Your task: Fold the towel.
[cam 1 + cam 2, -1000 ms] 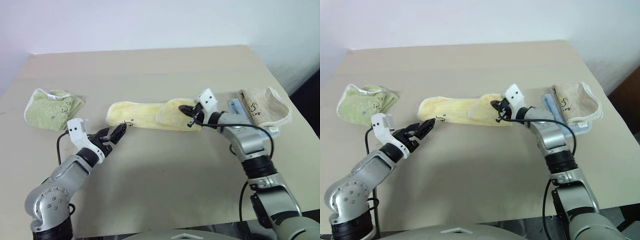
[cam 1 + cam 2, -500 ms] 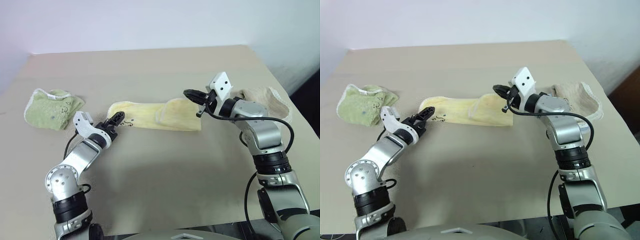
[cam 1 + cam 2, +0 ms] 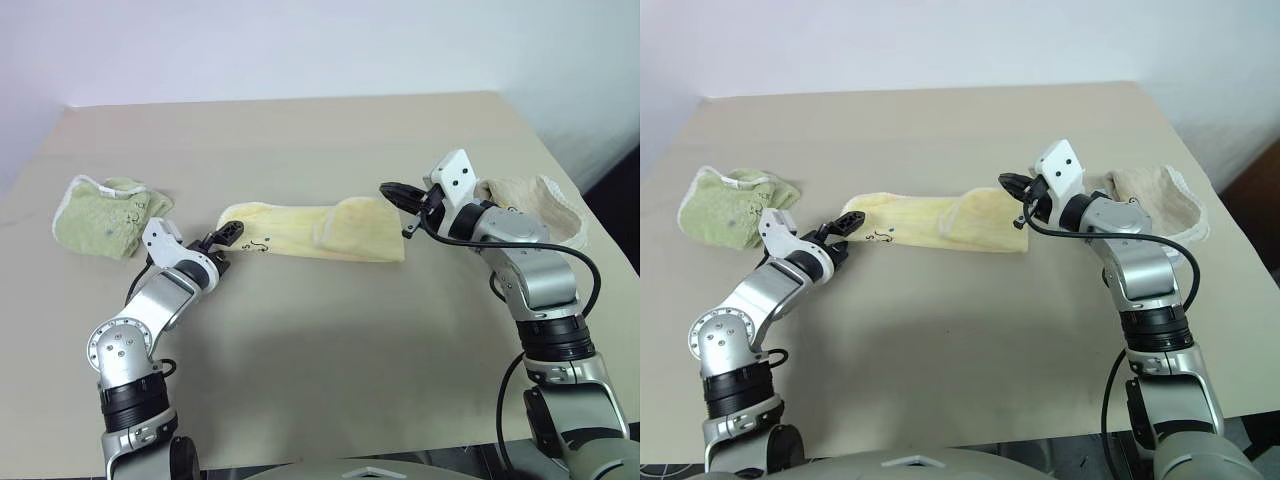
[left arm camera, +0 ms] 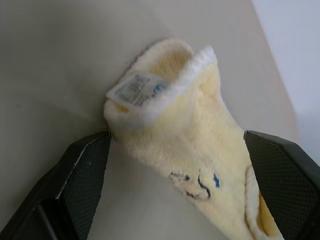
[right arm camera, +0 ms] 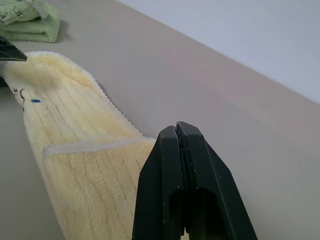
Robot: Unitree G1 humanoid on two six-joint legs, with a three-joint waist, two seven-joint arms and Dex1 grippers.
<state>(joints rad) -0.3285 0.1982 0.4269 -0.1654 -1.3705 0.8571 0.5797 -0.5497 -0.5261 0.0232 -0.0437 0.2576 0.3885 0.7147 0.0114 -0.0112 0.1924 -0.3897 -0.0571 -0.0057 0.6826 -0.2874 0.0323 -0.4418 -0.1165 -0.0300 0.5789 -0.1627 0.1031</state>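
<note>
Since a second ago, my right gripper [image 3: 392, 190] has lifted off the towel [image 3: 310, 230], fingers together; my left gripper [image 4: 175, 185], fingers spread, has advanced to straddle its left end on the table [image 3: 330, 330].

Right gripper [image 5: 181, 131], black fingers pressed together, above a pale yellow towel [image 5: 75, 145] lying lengthwise on the beige bench [image 5: 210, 100]; green folded towel [image 5: 27, 22] beyond
</note>
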